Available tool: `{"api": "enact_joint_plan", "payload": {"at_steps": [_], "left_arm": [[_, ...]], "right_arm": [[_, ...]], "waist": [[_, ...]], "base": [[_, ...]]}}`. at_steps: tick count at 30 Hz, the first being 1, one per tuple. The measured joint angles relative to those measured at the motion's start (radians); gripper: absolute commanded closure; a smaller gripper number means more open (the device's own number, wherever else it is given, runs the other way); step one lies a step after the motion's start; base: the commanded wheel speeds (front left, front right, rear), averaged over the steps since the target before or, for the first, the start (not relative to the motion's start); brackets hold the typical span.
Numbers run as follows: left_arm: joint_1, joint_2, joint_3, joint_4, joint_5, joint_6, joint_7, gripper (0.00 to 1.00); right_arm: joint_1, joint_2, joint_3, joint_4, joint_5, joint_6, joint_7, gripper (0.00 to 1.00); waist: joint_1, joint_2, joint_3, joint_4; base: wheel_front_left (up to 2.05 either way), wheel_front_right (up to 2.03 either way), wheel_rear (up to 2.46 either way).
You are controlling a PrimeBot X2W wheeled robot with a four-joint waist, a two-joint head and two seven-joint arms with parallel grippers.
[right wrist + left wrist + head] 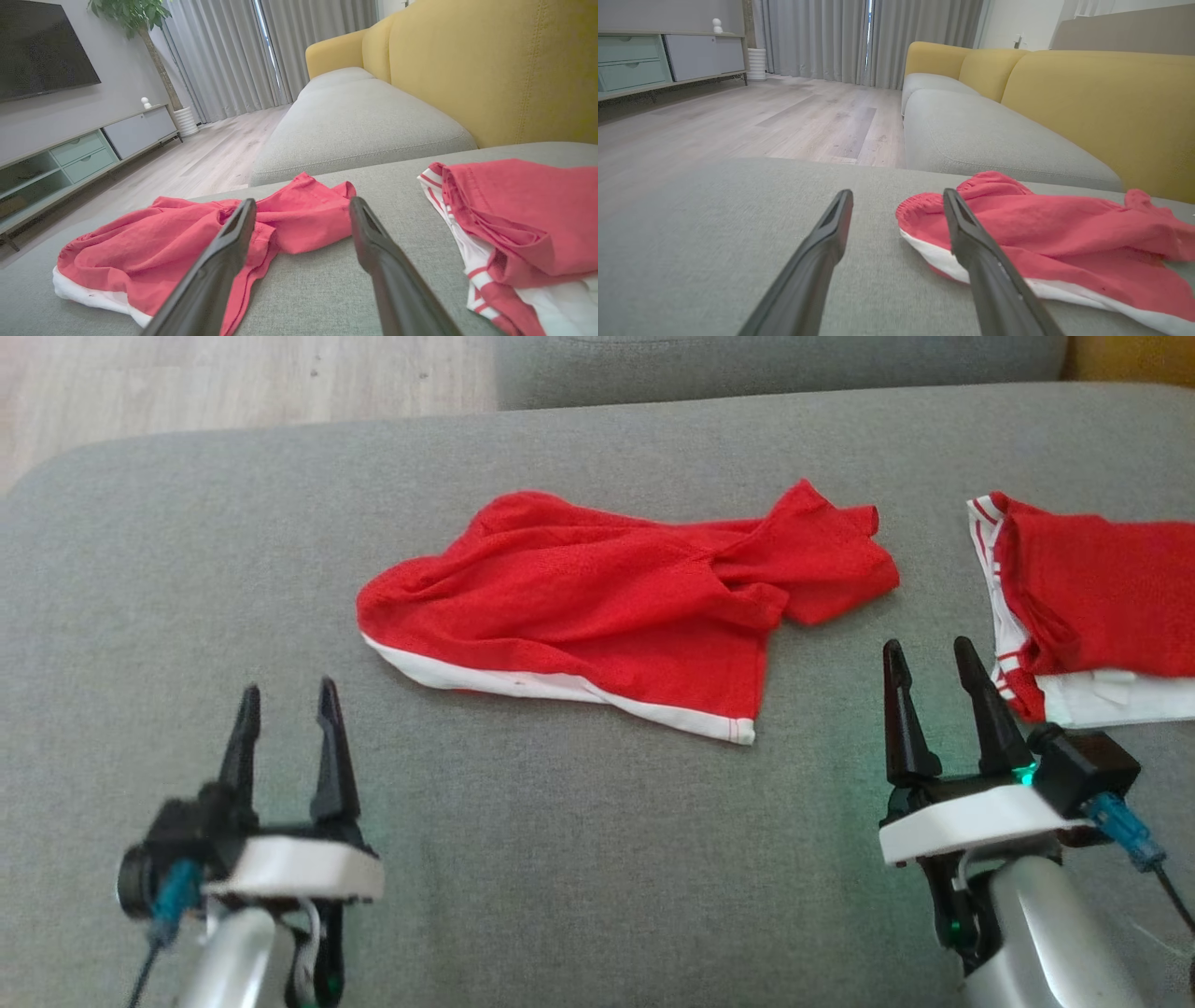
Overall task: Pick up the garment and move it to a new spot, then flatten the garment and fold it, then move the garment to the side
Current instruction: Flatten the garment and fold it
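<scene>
The red garment lies in a bunch in the middle of the grey cushion. It is wrinkled and partly doubled over, with its white hem along the near edge. It is not flat yet, so I think the job now is to smooth it out before any folding.

The left tool is wide open and holds nothing. The garment is at about 1 o'clock from it, a little way off. The right tool is wide open and empty too. The garment is at about 10 o'clock from it, near but not touching.

At 3 o'clock from the garment, well apart from it, sits a folded pile of red and white cloth. It is just beside the right tool, at about 1 o'clock.

Next, I think each tool has to go to one end of the garment, pinch an edge and pull the ends apart until the cloth lies smooth. The right tool should stay clear of the folded pile so it does not drag it along.

Across the room, the cabinet has shut drawers, so I cannot tell what is inside. A white pot holds a tree.
</scene>
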Motion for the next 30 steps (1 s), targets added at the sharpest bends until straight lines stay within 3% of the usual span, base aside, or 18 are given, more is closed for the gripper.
{"api": "enact_joint_plan", "payload": {"at_steps": [11,22,30], "left_arm": [[0.046,-0.074,0.077,-0.038,0.106,-0.058,0.0,0.0],[0.044,-0.116,0.112,-0.009,0.161,-0.118,0.0,0.0],[0.032,-0.13,0.129,0.014,0.182,-0.141,0.0,0.0]], "right_arm": [[0.001,0.0,0.009,0.015,-0.015,0.0,0.0,0.0],[0.0,0.0,0.19,0.127,-0.022,0.0,0.107,0.0],[-0.021,0.0,0.231,0.215,-0.021,0.0,0.127,0.0]], "waist": [[0.0,0.0,-0.02,0.019],[0.0001,0.0,0.009,0.034],[0.0001,0.0,0.02,0.057]], "base": [[0.0,0.0,0.0],[0.0,0.0,0.0],[0.0,0.0,0.0]]}}
